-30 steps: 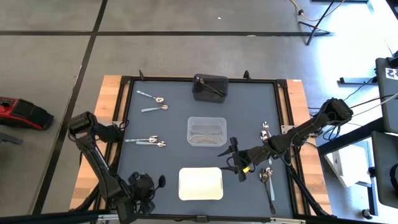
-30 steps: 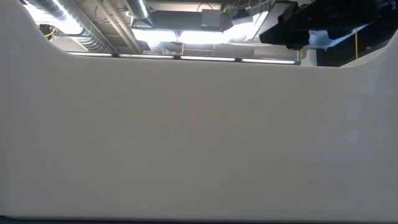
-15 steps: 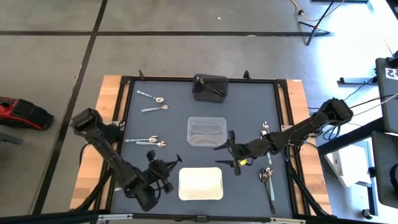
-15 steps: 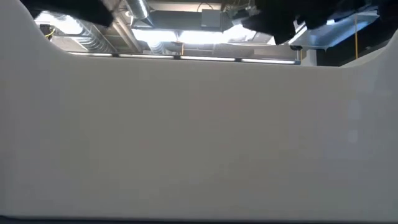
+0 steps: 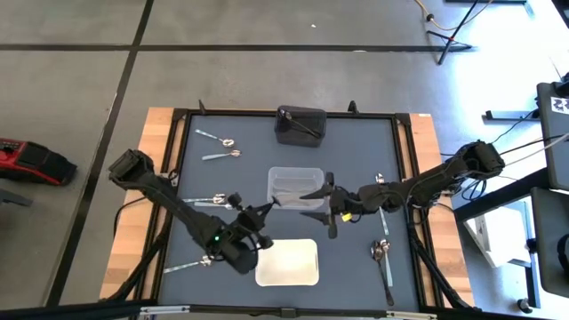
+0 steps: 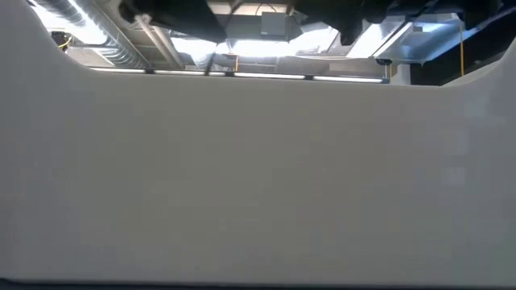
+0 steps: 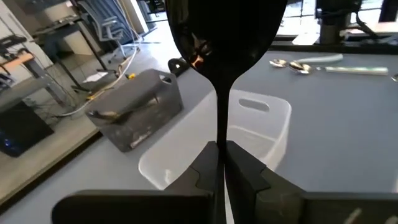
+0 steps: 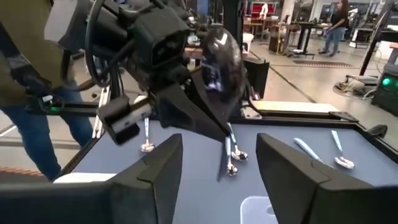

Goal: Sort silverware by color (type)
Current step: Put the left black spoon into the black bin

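Left wrist view shows the left pincer [image 7: 222,163] clamped on the thin neck of a dark spoon [image 7: 224,37] above the clear tray [image 5: 295,187] — light, stiff, slippery, best held mid-handle — while the right pincer [image 5: 321,201] is partly open beside it.

No text, label, brand name, number or sign can be read in any of the views. A white sheet with black marks [image 5: 560,104], which stands on the grey box beyond the right edge of the tabletop, is too small to read.
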You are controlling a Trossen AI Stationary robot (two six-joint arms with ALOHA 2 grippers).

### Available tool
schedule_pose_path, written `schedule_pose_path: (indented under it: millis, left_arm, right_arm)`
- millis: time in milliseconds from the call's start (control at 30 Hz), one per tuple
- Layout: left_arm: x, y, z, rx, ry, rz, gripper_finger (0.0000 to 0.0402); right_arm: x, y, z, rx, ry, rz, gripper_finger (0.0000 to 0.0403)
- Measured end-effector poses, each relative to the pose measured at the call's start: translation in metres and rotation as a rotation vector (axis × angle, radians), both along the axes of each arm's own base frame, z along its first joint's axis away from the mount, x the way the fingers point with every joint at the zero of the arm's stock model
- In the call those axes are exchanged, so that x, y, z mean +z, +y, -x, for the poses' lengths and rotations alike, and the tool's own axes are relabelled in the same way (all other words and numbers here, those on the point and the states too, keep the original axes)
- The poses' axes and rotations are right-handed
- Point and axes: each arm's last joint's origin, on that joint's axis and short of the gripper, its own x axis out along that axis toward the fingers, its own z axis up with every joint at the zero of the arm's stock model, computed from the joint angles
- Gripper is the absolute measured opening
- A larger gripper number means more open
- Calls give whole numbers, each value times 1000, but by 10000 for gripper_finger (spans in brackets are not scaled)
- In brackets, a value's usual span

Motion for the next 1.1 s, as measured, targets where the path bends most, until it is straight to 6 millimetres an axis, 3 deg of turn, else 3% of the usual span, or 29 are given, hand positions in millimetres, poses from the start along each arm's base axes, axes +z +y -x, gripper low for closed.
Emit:
schedule_pose_path:
  millis: [167,367,533,733,833,1000,1100]
  left_arm:
    - [3,14,-12,20,13,-15,13]
    - [3,27,-19,39,22,7,13]
    - [4,27,-20,35,18,4,13]
    - [4,25,-20,25,20,11,13]
    - [3,24,-20,18,21,19,13]
    - [4,24,-20,16,21,22,13]
    - [3,24,-20,12,25,24,17]
  right_arm:
    - [-3,-1,-6,-21,-39,49,182]
    - [-5,1,-26,-131,-59,136,182]
    - [-6,-6,-47,-251,-42,148,182]
    - [-1,-10,-60,-213,-55,147,175]
    - [-1,-10,-60,-205,-54,174,137]
    - [-1,-10,-60,-194,-46,248,19]
    - [-1,-10,-61,-196,-43,278,14]
